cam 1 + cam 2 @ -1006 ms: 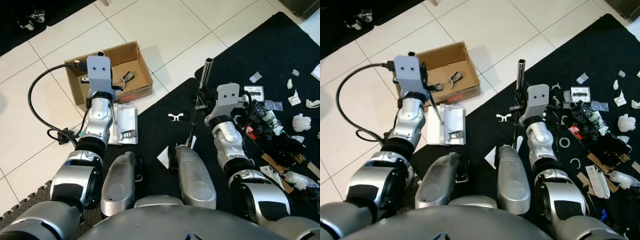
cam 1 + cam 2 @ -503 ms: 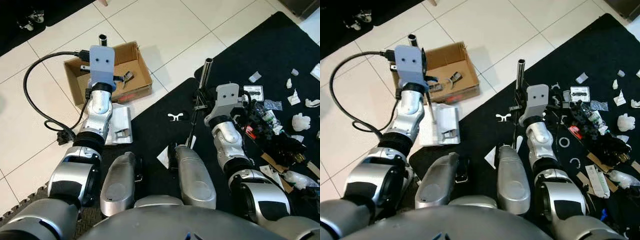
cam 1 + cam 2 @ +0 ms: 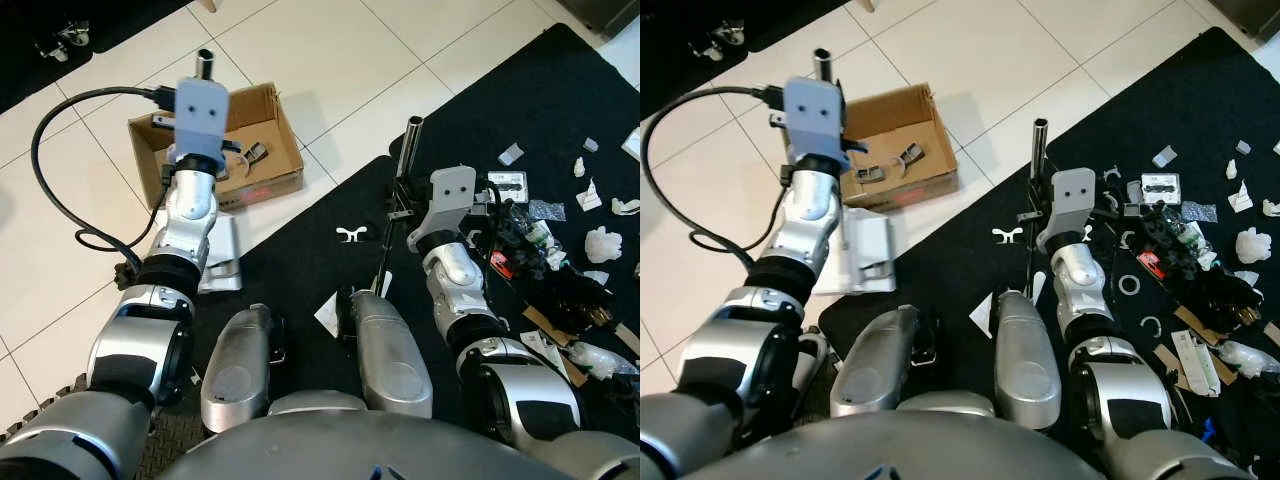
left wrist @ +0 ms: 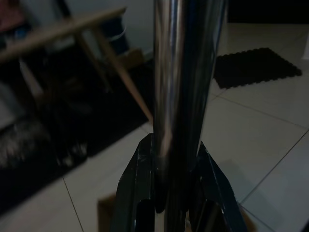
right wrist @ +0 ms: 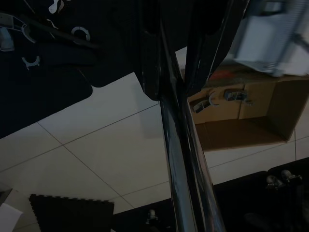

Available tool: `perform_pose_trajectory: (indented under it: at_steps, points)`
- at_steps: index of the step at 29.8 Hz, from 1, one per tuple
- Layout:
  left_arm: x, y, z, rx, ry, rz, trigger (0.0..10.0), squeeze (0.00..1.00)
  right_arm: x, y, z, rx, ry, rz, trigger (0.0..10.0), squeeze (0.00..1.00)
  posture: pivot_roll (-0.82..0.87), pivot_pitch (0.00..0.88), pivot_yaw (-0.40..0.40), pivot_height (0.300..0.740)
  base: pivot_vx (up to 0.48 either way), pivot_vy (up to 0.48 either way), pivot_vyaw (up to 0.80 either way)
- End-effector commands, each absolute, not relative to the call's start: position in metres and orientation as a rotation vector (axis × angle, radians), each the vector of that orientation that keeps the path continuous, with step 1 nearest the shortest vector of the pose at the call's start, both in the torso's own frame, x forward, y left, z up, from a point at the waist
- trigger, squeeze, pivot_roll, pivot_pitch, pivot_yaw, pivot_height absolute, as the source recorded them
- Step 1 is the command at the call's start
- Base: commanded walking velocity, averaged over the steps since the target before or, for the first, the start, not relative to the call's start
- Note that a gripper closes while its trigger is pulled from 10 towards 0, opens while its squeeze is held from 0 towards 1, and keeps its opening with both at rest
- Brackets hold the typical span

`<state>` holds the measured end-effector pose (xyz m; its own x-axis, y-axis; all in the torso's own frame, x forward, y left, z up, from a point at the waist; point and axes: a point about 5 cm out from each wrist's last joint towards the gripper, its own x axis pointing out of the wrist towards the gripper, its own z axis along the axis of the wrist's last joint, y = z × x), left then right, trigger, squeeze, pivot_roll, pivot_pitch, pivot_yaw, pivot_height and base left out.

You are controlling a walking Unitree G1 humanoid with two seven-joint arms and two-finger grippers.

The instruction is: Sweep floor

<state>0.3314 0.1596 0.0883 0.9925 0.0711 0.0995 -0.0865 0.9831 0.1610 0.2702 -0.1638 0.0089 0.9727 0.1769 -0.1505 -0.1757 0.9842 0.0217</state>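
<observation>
Both arms hold tools. Left gripper (image 4: pixel 169 203): fingers (image 4: pixel 137 193) closed tight around a chrome pole (image 4: pixel 186 87), no gap visible in the left wrist view. From the head views this pole (image 3: pixel 205 64) rises above the left wrist over the tile; below it the white dustpan (image 3: pixel 218 262) hangs just above the tile floor (image 3: pixel 320 50), just beside the mat (image 3: pixel 330 270) edge and near the cardboard box (image 3: pixel 260 150). I take the pole to be the dustpan handle.

Right gripper (image 5: pixel 186 58): fingers (image 5: pixel 149 63) clamped on a second dark metal pole (image 5: pixel 186 159), which I judge to be the broom handle (image 3: pixel 410 150). It stands nearly upright over the mat, its lower end hidden behind the robot's body.

Debris (image 3: pixel 560 230): white scraps, plastic bits and dark clutter spread on the mat to the robot's right, well apart from the dustpan. One white clip (image 3: pixel 349 234) lies alone on the mat between the two arms. A black cable (image 3: pixel 70 160) loops across the tile on the left.

Step in hand, by judgement: positioning pan and broom before sweeping; little or nothing collected yet.

To do it well:
- Lay the pan lip flat at the mat edge, mouth facing the debris.
- Keep both grips firm; smooth poles can twist or slide in the fingers.
- Draw the broom in short strokes from right toward the pan; light scraps scatter easily.
- Keep the pan clear of the cable and box.
</observation>
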Motion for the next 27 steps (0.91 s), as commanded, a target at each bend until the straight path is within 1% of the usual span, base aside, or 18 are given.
perform_pose_trajectory:
  at_steps: [1, 3, 6, 9, 11, 14, 17, 20, 23, 25, 27]
  points:
    - [0.333, 0.153, 0.092, 0.095, -0.098, 0.073, 10.0, 0.00, 0.266, -0.167, 0.004, 0.003, 0.173, 0.167, 10.0, 0.00, -0.02, 0.114, 0.009, 0.740, 0.000, 0.000, 0.00]
    - [0.333, 0.151, 0.092, 0.017, -0.088, 0.070, 10.0, 0.00, 0.266, -0.166, 0.004, 0.003, 0.173, 0.169, 10.0, 0.00, -0.02, 0.114, 0.008, 0.740, 0.000, 0.000, 0.00]
    - [0.333, 0.149, 0.093, -0.031, -0.090, 0.065, 10.0, 0.00, 0.266, -0.166, 0.004, 0.003, 0.173, 0.169, 10.0, 0.00, -0.02, 0.114, 0.007, 0.740, 0.000, 0.000, 0.00]
    - [0.336, 0.145, 0.101, -0.149, -0.100, 0.055, 10.0, 0.00, 0.266, -0.166, 0.004, 0.002, 0.172, 0.171, 10.0, 0.00, -0.02, 0.115, 0.006, 0.740, 0.000, 0.000, 0.00]
    - [0.337, 0.145, 0.102, -0.176, -0.103, 0.053, 10.0, 0.00, 0.266, -0.166, 0.004, 0.002, 0.172, 0.172, 10.0, 0.00, -0.02, 0.115, 0.006, 0.740, 0.000, 0.000, 0.00]
    - [0.341, 0.145, 0.116, -0.268, -0.137, 0.035, 10.0, 0.00, 0.267, -0.166, 0.004, 0.001, 0.172, 0.172, 10.0, 0.00, -0.02, 0.115, 0.005, 0.740, 0.000, 0.000, 0.00]
    - [0.342, 0.145, 0.120, -0.284, -0.148, 0.030, 10.0, 0.00, 0.267, -0.166, 0.004, 0.001, 0.171, 0.172, 10.0, 0.00, -0.02, 0.115, 0.005, 0.740, 0.000, 0.000, 0.00]
    - [0.346, 0.143, 0.140, -0.300, -0.210, 0.003, 10.0, 0.00, 0.267, -0.166, 0.004, 0.001, 0.172, 0.173, 10.0, 0.00, -0.02, 0.115, 0.007, 0.740, 0.000, 0.000, 0.00]
    - [0.347, 0.143, 0.147, -0.289, -0.234, -0.004, 10.0, 0.00, 0.267, -0.165, 0.004, 0.001, 0.172, 0.174, 10.0, 0.00, -0.02, 0.114, 0.007, 0.740, 0.000, 0.000, 0.00]
    - [0.350, 0.142, 0.166, -0.275, -0.296, -0.023, 10.0, 0.00, 0.267, -0.165, 0.004, 0.002, 0.172, 0.175, 10.0, 0.00, -0.02, 0.113, 0.008, 0.740, 0.000, 0.000, 0.00]
    - [0.350, 0.142, 0.166, -0.275, -0.296, -0.023, 10.0, 0.00, 0.267, -0.165, 0.004, 0.002, 0.172, 0.175, 10.0, 0.00, -0.02, 0.113, 0.008, 0.740, 0.000, 0.000, 0.00]
